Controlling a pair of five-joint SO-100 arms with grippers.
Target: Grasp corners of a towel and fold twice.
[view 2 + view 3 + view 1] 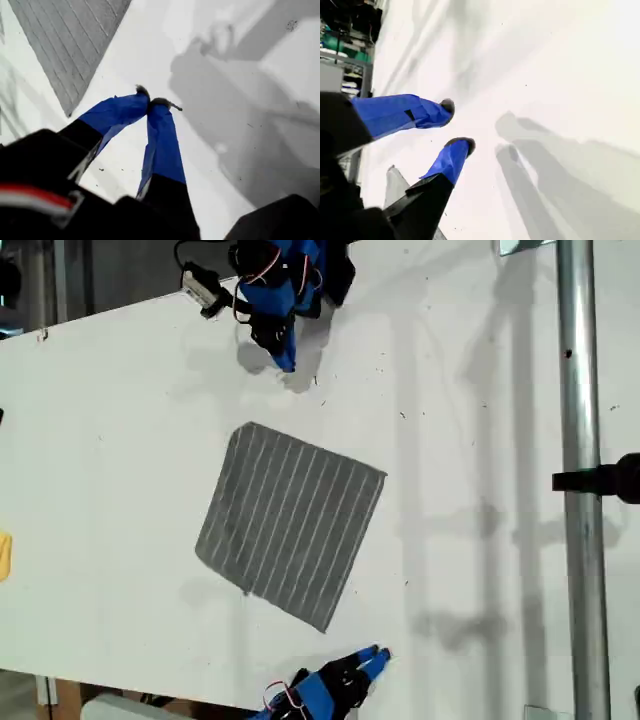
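The towel (290,525) lies flat and unfolded on the white table (120,440), grey with thin white stripes, all four corners showing. My first gripper (150,102) is shut on nothing over bare table; it is the blue gripper (378,653) near the exterior view's top, short of the towel's upper corner. A towel corner (67,111) shows in the first wrist view, apart from the fingers. My second gripper (456,126) is open and empty. It hangs at the exterior view's bottom edge, just past the towel's lowest corner. A grey tip (395,182) shows behind its fingers.
A metal pole (580,440) with a black clamp (610,478) runs down the exterior view's right and casts shadows on the table. A yellow object (4,555) sits at the exterior view's left edge. Shelving and clutter (345,50) lie beyond the table edge.
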